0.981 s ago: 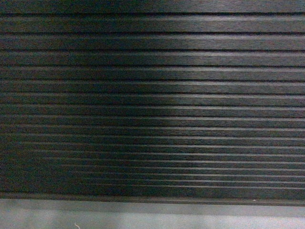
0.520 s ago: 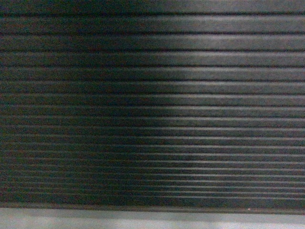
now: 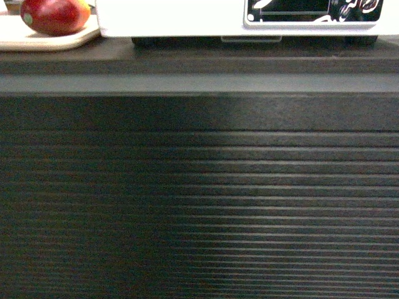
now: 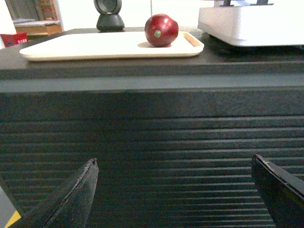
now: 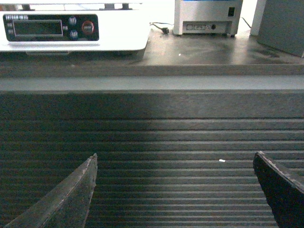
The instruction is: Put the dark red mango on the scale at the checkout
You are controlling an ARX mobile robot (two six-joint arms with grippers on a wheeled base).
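Observation:
The dark red mango (image 4: 161, 30) with its small green sticker lies at the right end of a beige tray (image 4: 95, 47) on the black checkout (image 4: 152, 71); it also shows at the head view's top left, mango (image 3: 55, 15). The white scale (image 3: 168, 22) stands just right of the tray, its dark display panel (image 5: 51, 27) facing me. My left gripper (image 4: 175, 164) is open and empty, low before the ribbed front panel (image 3: 199, 205). My right gripper (image 5: 175, 159) is likewise open and empty below the counter edge. Neither gripper shows in the head view.
A black round-headed device (image 4: 109, 14) stands behind the tray. A white box-shaped machine (image 5: 206, 16) with a cable sits on the counter right of the scale, and a grey block (image 5: 282, 23) at the far right.
The head view has risen: before it showed only the ribbed panel and floor strip, now the counter top, tray with mango and scale front appear at the top.

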